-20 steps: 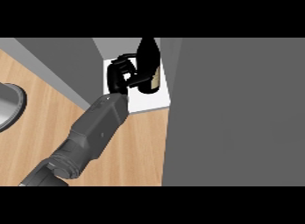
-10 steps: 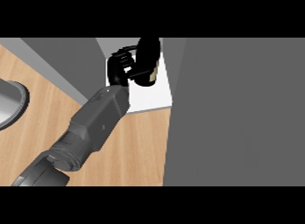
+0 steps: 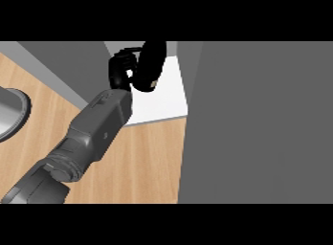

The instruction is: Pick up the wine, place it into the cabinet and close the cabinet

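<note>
The dark wine bottle (image 3: 154, 61) stands nearly upright over the white cabinet floor (image 3: 166, 103), with a tan patch near its lower end. My left hand (image 3: 122, 67) is curled round the bottle from its left side and hides part of it. The grey forearm runs up from the lower left corner. The open cabinet door (image 3: 268, 124) is a large grey panel filling the right side, just right of the bottle. My right hand does not show.
A round grey metal vessel (image 3: 0, 117) sits at the left edge on the wooden counter (image 3: 148, 162). A grey cabinet wall (image 3: 63, 67) slants along the left of the opening.
My left hand has carried the bottle a little farther up and into the cabinet opening, and the forearm has followed.
</note>
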Action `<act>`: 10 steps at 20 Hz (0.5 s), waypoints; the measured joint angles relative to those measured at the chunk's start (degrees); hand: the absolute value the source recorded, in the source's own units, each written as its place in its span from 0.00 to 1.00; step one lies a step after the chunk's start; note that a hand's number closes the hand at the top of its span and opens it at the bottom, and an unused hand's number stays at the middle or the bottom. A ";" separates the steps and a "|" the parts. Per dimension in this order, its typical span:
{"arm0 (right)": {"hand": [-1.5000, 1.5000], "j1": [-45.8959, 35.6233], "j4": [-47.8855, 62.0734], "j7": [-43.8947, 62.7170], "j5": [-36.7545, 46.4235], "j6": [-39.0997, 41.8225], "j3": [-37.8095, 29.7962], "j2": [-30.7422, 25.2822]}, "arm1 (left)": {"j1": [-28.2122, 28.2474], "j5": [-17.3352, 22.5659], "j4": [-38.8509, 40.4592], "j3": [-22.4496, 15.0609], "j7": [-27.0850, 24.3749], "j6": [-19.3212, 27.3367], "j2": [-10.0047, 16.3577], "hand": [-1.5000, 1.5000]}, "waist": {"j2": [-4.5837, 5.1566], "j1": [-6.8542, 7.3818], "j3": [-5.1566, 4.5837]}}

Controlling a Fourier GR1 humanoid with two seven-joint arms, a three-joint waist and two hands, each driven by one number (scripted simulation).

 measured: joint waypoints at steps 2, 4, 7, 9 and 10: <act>0.00 0.16 -0.05 -0.22 -0.01 0.04 0.29 0.20 | 0.15 -1.22 0.47 -1.12 -0.24 1.79 0.32 1.00 | 0.02 0.00 -0.02; 0.00 0.11 -0.03 -0.37 -0.05 0.22 0.19 0.17 | 0.40 -2.20 0.76 -2.02 -0.27 3.60 0.92 1.00 | 0.16 -0.12 -0.03; 0.00 0.20 0.04 -0.53 -0.12 0.22 0.25 0.37 | 0.78 -3.76 1.01 -3.48 0.81 6.15 2.13 1.00 | 0.37 -0.40 -0.04; 0.00 0.28 0.02 -0.53 -0.20 0.44 -0.05 0.19 | 1.14 -4.43 0.96 -4.07 1.36 7.42 2.32 1.00 | 0.35 -0.55 0.02; 0.00 0.46 0.04 -0.65 -0.20 0.46 0.16 0.35 | 1.18 -4.77 0.96 -4.37 1.62 8.13 2.33 1.00 | 0.41 -0.57 0.01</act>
